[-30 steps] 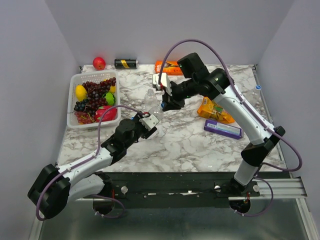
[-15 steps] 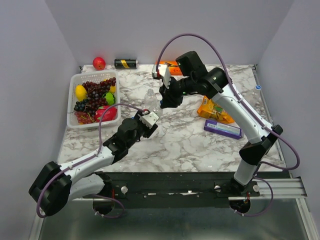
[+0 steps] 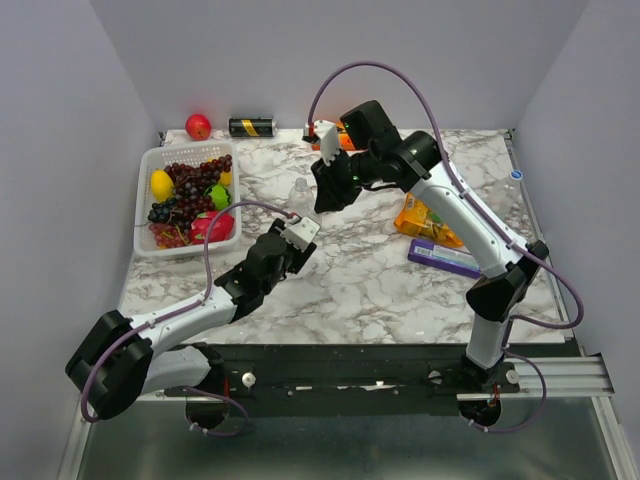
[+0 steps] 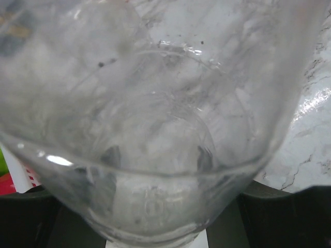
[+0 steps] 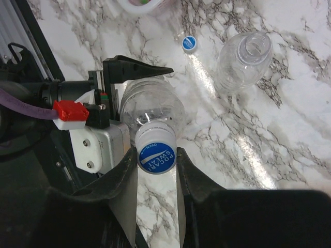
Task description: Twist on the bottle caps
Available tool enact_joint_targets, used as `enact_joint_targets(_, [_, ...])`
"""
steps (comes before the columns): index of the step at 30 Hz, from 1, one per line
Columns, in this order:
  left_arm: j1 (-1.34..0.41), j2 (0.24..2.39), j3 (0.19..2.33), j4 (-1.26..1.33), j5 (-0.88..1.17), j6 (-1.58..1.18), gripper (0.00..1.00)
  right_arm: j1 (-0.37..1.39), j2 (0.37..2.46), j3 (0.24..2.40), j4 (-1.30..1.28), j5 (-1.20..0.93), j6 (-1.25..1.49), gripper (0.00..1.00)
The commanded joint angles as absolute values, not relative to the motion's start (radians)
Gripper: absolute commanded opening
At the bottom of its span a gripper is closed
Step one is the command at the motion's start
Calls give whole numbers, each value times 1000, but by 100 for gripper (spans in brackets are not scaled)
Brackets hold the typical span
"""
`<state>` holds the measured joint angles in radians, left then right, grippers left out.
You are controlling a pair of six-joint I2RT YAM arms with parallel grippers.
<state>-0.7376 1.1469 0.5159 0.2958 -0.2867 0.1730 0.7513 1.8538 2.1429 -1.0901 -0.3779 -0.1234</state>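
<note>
A clear bottle (image 5: 153, 106) is held up over the marble table, and it fills the left wrist view (image 4: 155, 103). My left gripper (image 4: 155, 160) is shut on its body, the dark fingers (image 4: 109, 157) showing through the plastic. A blue bottle cap (image 5: 156, 153) sits on its neck. My right gripper (image 5: 156, 157) is shut on that cap from above, one finger touching each side. In the top view the right gripper (image 3: 325, 203) hangs over the left gripper (image 3: 304, 244). A second bottle (image 5: 243, 62) stands open just behind (image 3: 298, 191). A loose cap (image 5: 189, 43) lies on the table beside it.
A white basket (image 3: 150, 160) of grapes and fruit stands at the back left. Behind it lie a red apple (image 3: 198, 126) and a black-and-gold can (image 3: 252, 127). An orange snack bag (image 3: 425, 220) and a purple packet (image 3: 445, 258) lie under the right arm.
The right wrist has turned and shifted a little left and back while still gripping the cap. The left gripper, with the bottle, has edged slightly right.
</note>
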Motion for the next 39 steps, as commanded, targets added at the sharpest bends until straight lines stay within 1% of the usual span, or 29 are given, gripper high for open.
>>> enact_joint_targets(1, [-732,1111,618,480,-393,32,0,782,1914,2131,-1278,-361,-58,0])
enact_joint_targets(2, [-733,1109,614,460,-387,26,0,782,1911,2132,-1272,-345,-72,1])
enact_joint_targets(3, [-732,1106,606,450,-379,12,0,784,1907,2131,-1263,-284,-83,3])
enact_joint_targets(4, [-733,1101,592,443,-362,5,0,784,1901,2126,-1241,-252,-110,8])
enact_joint_targets(6, [-733,1097,577,426,-331,-23,0,784,1899,2138,-1226,-154,-135,13])
enact_joint_targets(7, [-733,1091,563,422,-302,-29,0,784,1899,2158,-1214,-128,-159,21])
enact_joint_targets(10, [-733,1092,543,405,-266,-49,0,782,1904,2195,-1194,-71,-184,32])
enact_joint_targets(15, [-732,1101,517,397,-229,-66,0,784,1899,2259,-1181,-75,-181,39])
enact_joint_targets(21, [-733,1115,500,380,-201,-103,0,784,1884,2289,-1180,-113,-175,56])
enact_joint_targets(22, [-733,1118,499,380,-195,-109,0,784,1881,2292,-1178,-130,-176,61])
enact_joint_targets(24, [-733,1123,497,379,-180,-126,0,784,1878,2299,-1178,-149,-173,65])
enact_joint_targets(27, [-730,1129,497,377,-126,-137,0,784,1858,2316,-1192,-222,-219,74])
enact_joint_targets(28, [-730,1131,503,374,-71,-130,0,784,1849,2316,-1215,-251,-295,77])
enact_joint_targets(30, [-729,1129,508,354,-45,-104,0,781,1778,2263,-1223,-253,-369,79])
enact_joint_targets(31, [-724,1127,508,354,-23,-66,0,769,1732,2220,-1210,-297,-484,79])
enact_joint_targets(32, [-721,1126,503,360,47,-37,0,761,1686,2092,-1184,-317,-544,79])
enact_joint_targets(33, [-715,1124,503,362,92,-9,0,750,1637,2024,-1151,-345,-605,79])
enact_joint_targets(34, [-706,1126,503,361,128,24,0,724,1527,1944,-1085,-418,-746,79])
enact_joint_targets(35, [-701,1126,511,342,220,96,0,716,1481,1881,-1060,-448,-829,79])
enact_joint_targets(36, [-698,1127,517,327,262,132,0,713,1430,1764,-1039,-468,-910,79])
enact_joint_targets(37, [-693,1132,525,307,299,171,0,710,1361,1717,-1014,-503,-1060,79])
enact_joint_targets(39, [-689,1137,558,220,417,291,0,710,1312,1634,-1017,-544,-1188,78])
